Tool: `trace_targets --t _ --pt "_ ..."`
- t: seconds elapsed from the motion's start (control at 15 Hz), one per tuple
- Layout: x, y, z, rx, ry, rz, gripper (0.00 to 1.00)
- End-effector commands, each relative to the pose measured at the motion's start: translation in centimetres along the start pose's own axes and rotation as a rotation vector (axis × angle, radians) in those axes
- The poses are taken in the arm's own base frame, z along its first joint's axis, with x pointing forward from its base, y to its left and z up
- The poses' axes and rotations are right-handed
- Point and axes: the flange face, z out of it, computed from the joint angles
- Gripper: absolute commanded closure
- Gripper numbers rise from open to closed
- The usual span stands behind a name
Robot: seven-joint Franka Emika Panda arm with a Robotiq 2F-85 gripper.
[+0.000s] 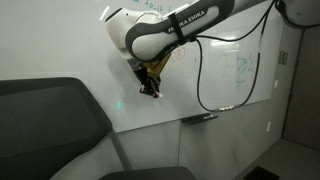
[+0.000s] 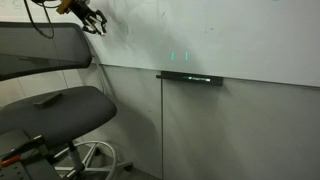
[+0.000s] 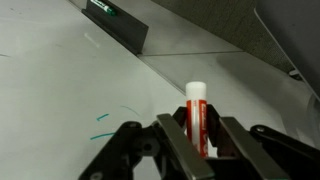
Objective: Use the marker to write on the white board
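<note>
The white board [image 1: 60, 40] is a large glossy wall board, seen in both exterior views [image 2: 230, 30] and filling the left part of the wrist view [image 3: 60, 70]. Faint teal scribbles [image 3: 105, 118] lie on it left of the jaws. My gripper [image 1: 150, 86] is close against the board, at the top left in an exterior view [image 2: 92, 22]. In the wrist view my gripper [image 3: 197, 122] is shut on a red marker [image 3: 197, 110] with a white end that points away from the fingers. I cannot tell whether the marker touches the board.
A dark tray [image 1: 200, 117] sits on the board's lower ledge, also seen in an exterior view [image 2: 190, 77] and the wrist view [image 3: 115, 15]. A grey office chair [image 2: 60, 105] stands in front of the board. A black cable [image 1: 200, 80] hangs from the arm.
</note>
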Motion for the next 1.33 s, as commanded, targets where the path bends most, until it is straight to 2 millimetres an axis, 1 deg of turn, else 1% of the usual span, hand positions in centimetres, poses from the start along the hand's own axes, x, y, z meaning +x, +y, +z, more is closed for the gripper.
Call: trace_targets --t 0.0,0.13,0.27,0.4,0.6,0.87,1.13,1.27 --pt "2.0 2.7 -0.5 -0.018 -0.016 0.009 0.94" --pt "2.5 3.9 -0.3 -0.014 -0.032 0.014 0.94" --pt "3.0 4.7 0.1 -0.019 -0.051 0.017 0.94" --pt "3.5 5.2 0.5 -0.025 -0.071 0.019 0.94" --pt "4.0 5.5 0.8 -0.032 -0.094 0.018 0.94" --pt "4.1 4.9 -0.4 -0.056 -0.107 0.027 0.94" --pt "4.3 3.9 -2.5 -0.135 -0.063 0.052 0.94" --pt "4.0 3.4 -3.2 -0.176 -0.032 0.078 0.94"
